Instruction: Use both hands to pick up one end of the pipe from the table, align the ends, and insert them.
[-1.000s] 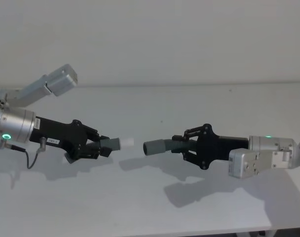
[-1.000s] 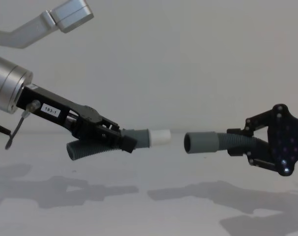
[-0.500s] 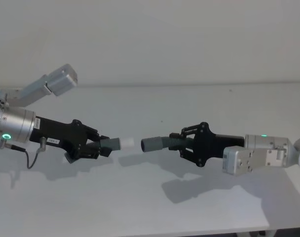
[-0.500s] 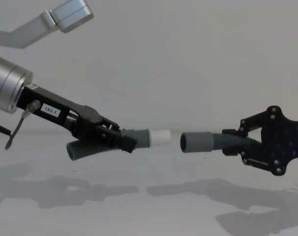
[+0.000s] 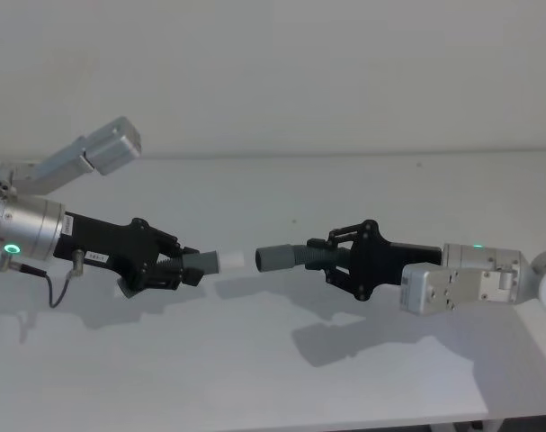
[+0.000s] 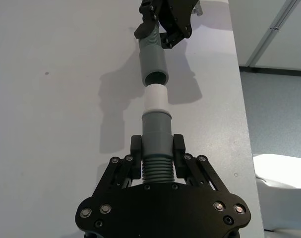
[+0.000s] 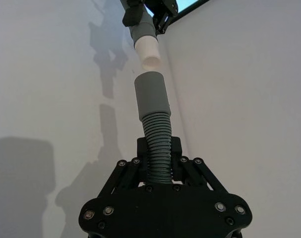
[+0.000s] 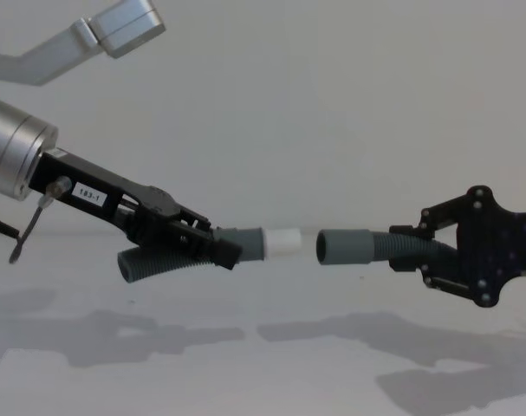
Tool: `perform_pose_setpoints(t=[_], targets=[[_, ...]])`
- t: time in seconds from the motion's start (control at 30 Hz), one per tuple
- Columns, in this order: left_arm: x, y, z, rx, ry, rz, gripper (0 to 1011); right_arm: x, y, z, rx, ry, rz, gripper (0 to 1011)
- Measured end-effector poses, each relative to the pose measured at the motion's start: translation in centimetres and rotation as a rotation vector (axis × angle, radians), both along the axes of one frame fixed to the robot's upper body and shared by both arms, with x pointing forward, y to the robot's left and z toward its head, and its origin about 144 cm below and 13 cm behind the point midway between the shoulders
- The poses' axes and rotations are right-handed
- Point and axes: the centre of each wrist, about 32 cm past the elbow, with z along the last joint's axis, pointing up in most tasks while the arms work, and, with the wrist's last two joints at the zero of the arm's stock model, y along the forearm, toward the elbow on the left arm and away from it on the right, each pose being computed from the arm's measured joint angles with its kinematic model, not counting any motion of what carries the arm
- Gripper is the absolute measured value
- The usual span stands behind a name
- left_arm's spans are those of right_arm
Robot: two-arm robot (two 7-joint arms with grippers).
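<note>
A small white label (image 8: 89,198) sits on the black body of the left gripper (image 8: 212,244), on the left of the scene, just behind its linkage and close to the silver-grey arm. In the chest view it reads "183-1" in dark print. The same label (image 5: 96,257) shows in the head view, on the side of that gripper's body facing the near edge, but there its characters are too small to make out. No other writing, brand mark, number or sign can be read on anything else.
</note>
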Motion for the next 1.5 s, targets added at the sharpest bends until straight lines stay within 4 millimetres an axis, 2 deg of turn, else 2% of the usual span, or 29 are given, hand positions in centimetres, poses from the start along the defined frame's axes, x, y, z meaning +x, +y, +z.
perform_pose_setpoints(t=[1.5], targets=[[0.0, 0.0, 0.0, 0.000, 0.000, 0.000, 329, 0.6, 1.0, -0.2, 0.012, 0.007, 0.010, 230]])
